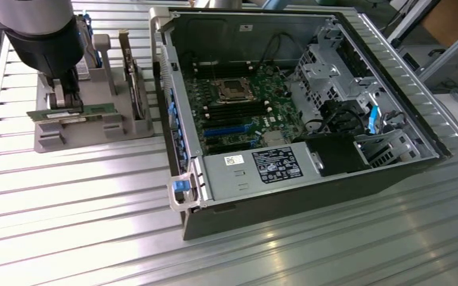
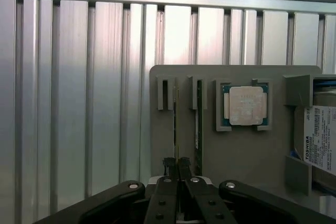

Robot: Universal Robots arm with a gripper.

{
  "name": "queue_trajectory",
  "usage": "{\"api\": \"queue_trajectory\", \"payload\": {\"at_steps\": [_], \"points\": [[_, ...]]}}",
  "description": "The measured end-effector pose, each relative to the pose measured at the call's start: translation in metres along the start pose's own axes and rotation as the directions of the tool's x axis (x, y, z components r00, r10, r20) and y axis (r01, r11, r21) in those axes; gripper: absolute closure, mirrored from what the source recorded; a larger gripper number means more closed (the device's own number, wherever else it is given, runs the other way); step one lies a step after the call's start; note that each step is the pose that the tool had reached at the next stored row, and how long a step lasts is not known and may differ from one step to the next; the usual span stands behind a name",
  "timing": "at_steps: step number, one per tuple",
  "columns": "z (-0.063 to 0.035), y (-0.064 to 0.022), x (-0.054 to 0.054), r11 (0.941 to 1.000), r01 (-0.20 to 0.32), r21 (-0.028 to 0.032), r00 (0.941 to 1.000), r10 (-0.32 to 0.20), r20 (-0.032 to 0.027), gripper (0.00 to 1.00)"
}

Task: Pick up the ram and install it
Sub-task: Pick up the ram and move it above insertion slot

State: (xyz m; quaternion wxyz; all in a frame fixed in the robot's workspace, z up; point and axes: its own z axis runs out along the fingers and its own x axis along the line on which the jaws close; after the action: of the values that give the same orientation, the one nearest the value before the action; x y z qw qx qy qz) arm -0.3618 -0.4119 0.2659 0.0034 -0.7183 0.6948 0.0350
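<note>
Two ram sticks are on edge, one in a slot of a grey holder [image 2: 236, 150] and one lifted out of its slot. One ram [image 2: 175, 119] runs as a thin dark line straight into my gripper [image 2: 176, 162], whose two black fingers are pressed together on its edge. The other ram [image 2: 199, 114], with a green edge, sits one slot over. In the exterior view my gripper [image 1: 70, 102] reaches down from the arm onto the ram [image 1: 74, 111], which it holds above the holder [image 1: 93, 128]. The open computer case [image 1: 293, 101] with its motherboard [image 1: 229, 110] lies at the exterior view's right of the holder.
A square silver processor chip [image 2: 244, 105] sits in a recess of the holder. A hard drive [image 2: 321, 137] with a white label sits at the holder's edge. A larger card [image 1: 136, 83] stands upright between holder and case. The ribbed aluminium table [image 1: 86, 208] surrounds everything.
</note>
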Motion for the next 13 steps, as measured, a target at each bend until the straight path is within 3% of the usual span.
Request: {"api": "queue_trajectory", "payload": {"at_steps": [13], "points": [[-0.0173, 0.0008, -0.001, 1.0, 0.001, 0.0006, 0.9998, -0.001, 0.0181, 0.88]]}}
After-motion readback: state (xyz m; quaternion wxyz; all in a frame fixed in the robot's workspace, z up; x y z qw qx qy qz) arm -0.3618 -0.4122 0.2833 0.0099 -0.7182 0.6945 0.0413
